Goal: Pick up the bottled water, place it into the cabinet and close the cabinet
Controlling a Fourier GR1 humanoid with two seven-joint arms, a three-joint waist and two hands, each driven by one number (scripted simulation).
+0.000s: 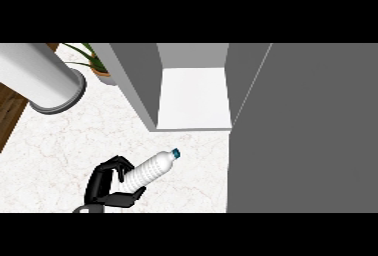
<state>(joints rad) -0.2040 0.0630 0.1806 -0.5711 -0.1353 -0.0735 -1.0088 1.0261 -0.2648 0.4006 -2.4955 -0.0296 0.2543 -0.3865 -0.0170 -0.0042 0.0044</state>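
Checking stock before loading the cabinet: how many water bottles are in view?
1. The bottled water is tilted in the left hand, its fingers curled round it, cap aimed at the open cabinet. Others may sit hidden behind the cabinet door.

Probably a home kitchen: marbled counter (52,150); open grey cabinet (193,95); potted plant (94,62) behind.

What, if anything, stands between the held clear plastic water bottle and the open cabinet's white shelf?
Nothing visible does. The clear plastic water bottle with a blue cap is held by the black left hand, cap pointing toward the open grey cabinet. Only bare white marble counter lies before its white shelf; the grey door stands open at the right.
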